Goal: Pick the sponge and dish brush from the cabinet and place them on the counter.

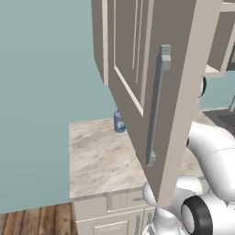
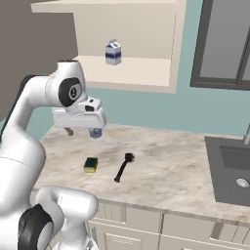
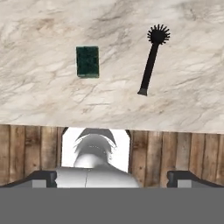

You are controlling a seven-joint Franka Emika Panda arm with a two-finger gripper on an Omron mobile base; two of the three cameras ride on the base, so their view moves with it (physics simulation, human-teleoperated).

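Our jaws are standing wide open and empty; the cabinet [image 1: 151, 87] door is hiding much of the bench [image 1: 98, 156], while the dish brush [image 3: 151, 59] is lying flat beside the sponge [image 3: 87, 61], bristles pointing to the wall.

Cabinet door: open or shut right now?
Open. The cabinet shelf is exposed with a milk carton on it, and its door swings out over the counter.

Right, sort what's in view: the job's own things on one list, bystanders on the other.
Job's own:
- sponge, lying on the counter
- dish brush, lying beside it
- cabinet, door open

Bystanders:
- milk carton on the cabinet shelf
- blue soap bottle
- sink
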